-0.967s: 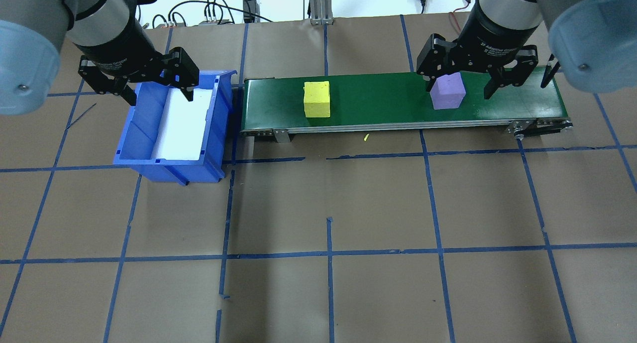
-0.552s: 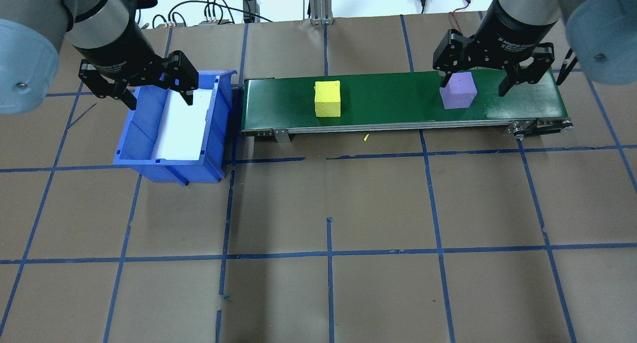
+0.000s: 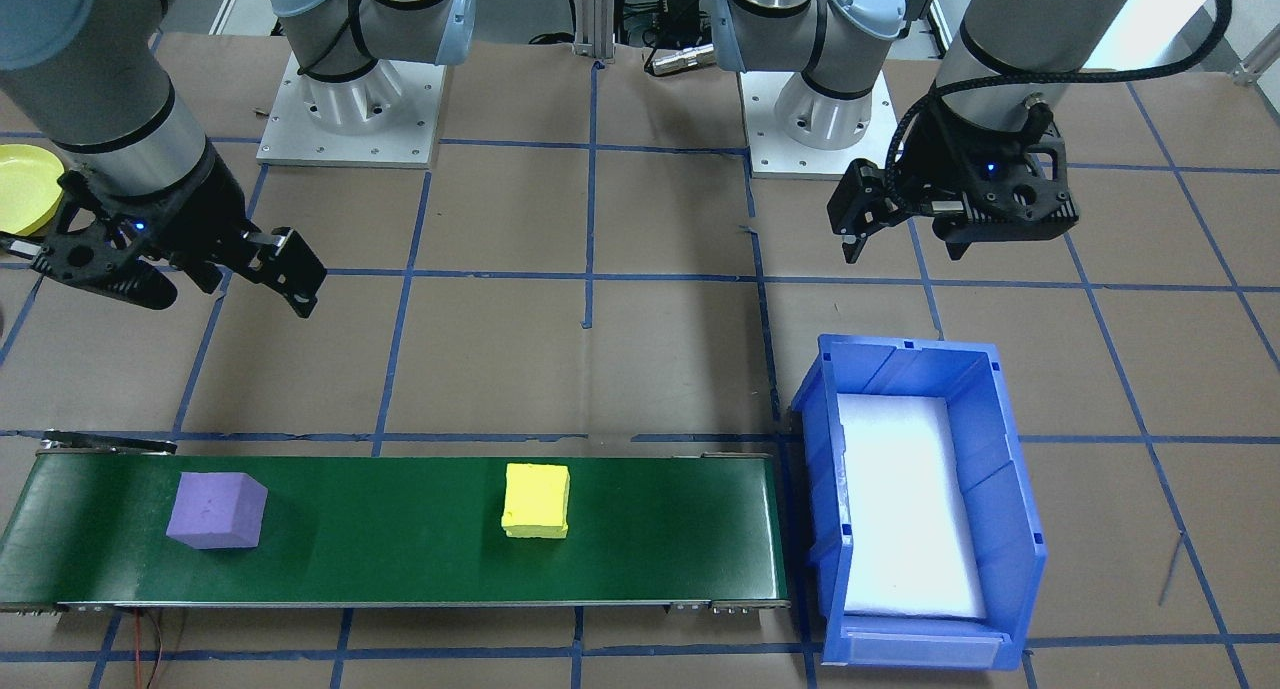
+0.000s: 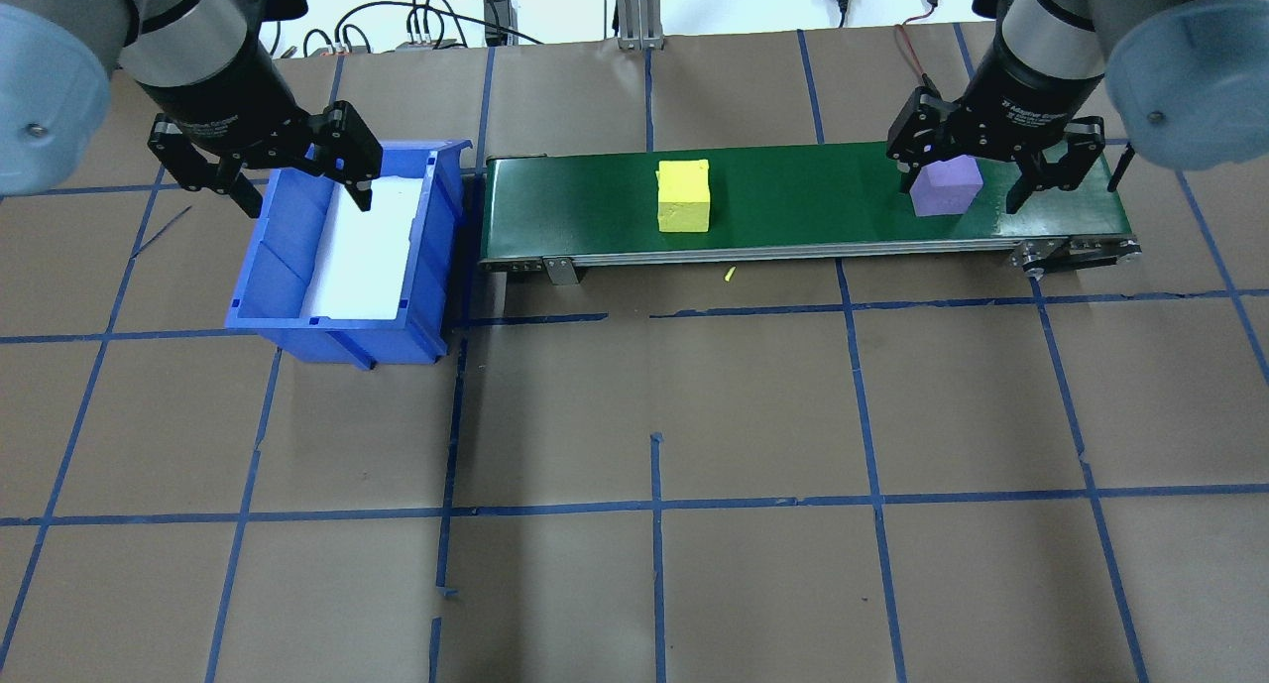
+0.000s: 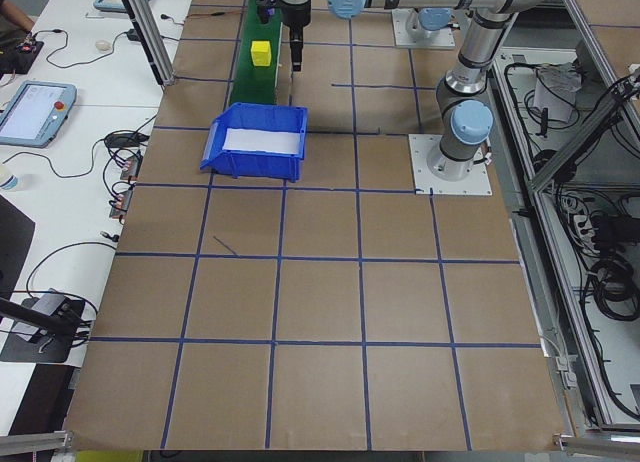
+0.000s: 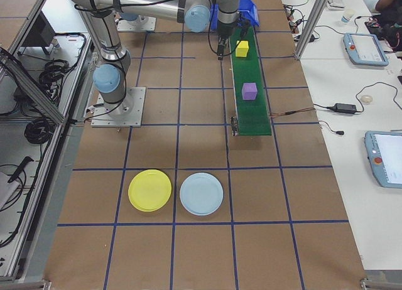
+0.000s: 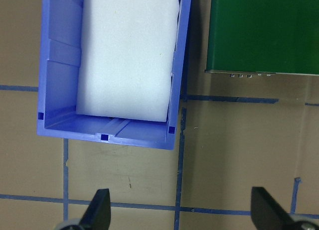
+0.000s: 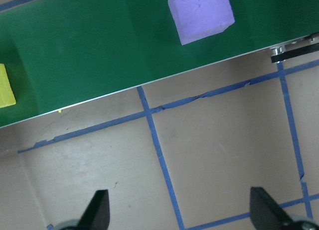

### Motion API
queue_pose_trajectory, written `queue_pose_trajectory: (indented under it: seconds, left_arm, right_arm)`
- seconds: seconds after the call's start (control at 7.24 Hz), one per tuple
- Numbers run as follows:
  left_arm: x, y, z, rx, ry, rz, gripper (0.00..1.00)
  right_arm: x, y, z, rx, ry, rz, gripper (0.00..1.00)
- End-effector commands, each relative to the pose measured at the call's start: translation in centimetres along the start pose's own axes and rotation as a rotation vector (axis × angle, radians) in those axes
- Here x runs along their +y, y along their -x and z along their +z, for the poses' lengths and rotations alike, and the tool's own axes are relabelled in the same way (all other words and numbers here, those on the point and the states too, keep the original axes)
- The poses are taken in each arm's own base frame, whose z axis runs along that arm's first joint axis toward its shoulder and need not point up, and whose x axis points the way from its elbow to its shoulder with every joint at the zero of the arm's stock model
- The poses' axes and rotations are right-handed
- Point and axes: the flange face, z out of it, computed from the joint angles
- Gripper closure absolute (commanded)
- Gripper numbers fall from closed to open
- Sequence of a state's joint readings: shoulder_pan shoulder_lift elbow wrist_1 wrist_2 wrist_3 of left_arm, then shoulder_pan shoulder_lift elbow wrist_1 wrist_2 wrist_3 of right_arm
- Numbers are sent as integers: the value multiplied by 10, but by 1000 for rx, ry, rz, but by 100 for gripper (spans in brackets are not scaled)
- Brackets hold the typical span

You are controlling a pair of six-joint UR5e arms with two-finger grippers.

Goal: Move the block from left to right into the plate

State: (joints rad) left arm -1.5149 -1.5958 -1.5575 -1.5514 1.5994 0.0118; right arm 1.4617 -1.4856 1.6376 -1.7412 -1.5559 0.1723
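Note:
A purple block (image 4: 947, 185) (image 3: 216, 510) rides near the right end of the green conveyor belt (image 4: 793, 202). A yellow block (image 4: 684, 195) (image 3: 536, 500) sits mid-belt. My right gripper (image 4: 962, 195) (image 3: 225, 291) hangs open, high above the purple block and apart from it. In the right wrist view the purple block (image 8: 201, 13) lies beyond the open fingertips (image 8: 98, 206). My left gripper (image 4: 307, 202) (image 3: 900, 247) hovers open and empty over the blue bin (image 4: 288, 277). The yellow plate (image 6: 149, 190) (image 3: 25, 187) lies on the table past the belt's right end.
A light-blue plate (image 6: 201, 193) lies beside the yellow one. The blue bin (image 7: 55, 65) with white foam inside stands at the belt's left end. Brown paper with blue tape lines covers the table. Cables and tablets sit on the side benches.
Both blocks have travelled to the right along the belt. My right gripper moved right with the purple block, staying open. The left gripper shifted slightly.

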Motion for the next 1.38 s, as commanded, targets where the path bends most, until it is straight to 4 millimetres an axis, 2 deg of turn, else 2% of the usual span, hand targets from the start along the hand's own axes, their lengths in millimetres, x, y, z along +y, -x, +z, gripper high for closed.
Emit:
queue_pose_trajectory:
  seconds: [0.0,0.14,0.28,0.41,0.55,0.69,0.83,1.1,1.24]
  left_arm:
    - [0,11,1,7,2,-14,0]
    - [0,11,0,10,0,-16,0]
    - [0,12,1,18,2,-19,0]
    - [1,11,0,18,0,-17,0]
    - [1,12,1,18,0,-19,0]
    - [2,9,1,16,2,-13,0]
    - [2,12,1,18,2,-20,0]
    - [2,11,1,16,2,-17,0]
    - [2,12,0,18,0,-19,0]
  right_arm:
    - [-55,-55,25,20,-38,-39,0]
    - [-82,-80,41,23,-35,-103,0]
    - [-113,-98,60,26,-50,-172,0]
    - [-134,-108,74,-20,-43,-190,0]
    - [-146,-110,95,-119,-30,-226,0]
    - [-156,-129,117,-135,-9,-307,0]
    - [-164,-141,133,-181,-4,-317,0]
    - [-170,-147,158,-246,12,-345,0]
    - [-170,-148,163,-262,-1,-346,2]
